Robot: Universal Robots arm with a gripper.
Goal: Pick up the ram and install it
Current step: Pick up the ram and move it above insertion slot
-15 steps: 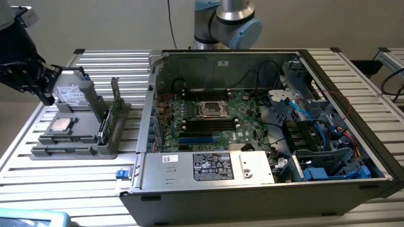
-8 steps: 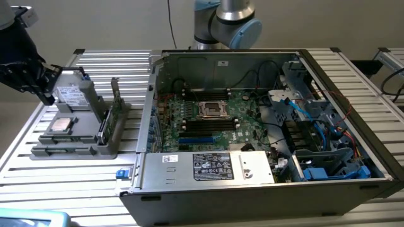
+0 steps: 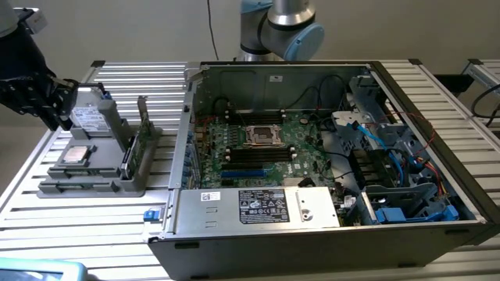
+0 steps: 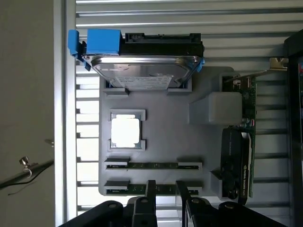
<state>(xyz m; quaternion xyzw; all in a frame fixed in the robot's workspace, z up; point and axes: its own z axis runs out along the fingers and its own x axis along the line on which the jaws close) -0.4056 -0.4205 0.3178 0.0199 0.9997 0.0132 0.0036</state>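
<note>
Hand [image 4: 165, 184] hangs parted, empty, above ram [image 4: 135, 189] running lengthwise across the exterior view.

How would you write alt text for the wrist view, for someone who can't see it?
The end effector, fingers apart, hovers over the nearer of two ram sticks in a grey tray, which also holds a processor, a hard drive and a green card on edge.

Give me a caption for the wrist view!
Black tool above a long thin green ram stick in the grey plastic tray, near a square silver chip.
</note>
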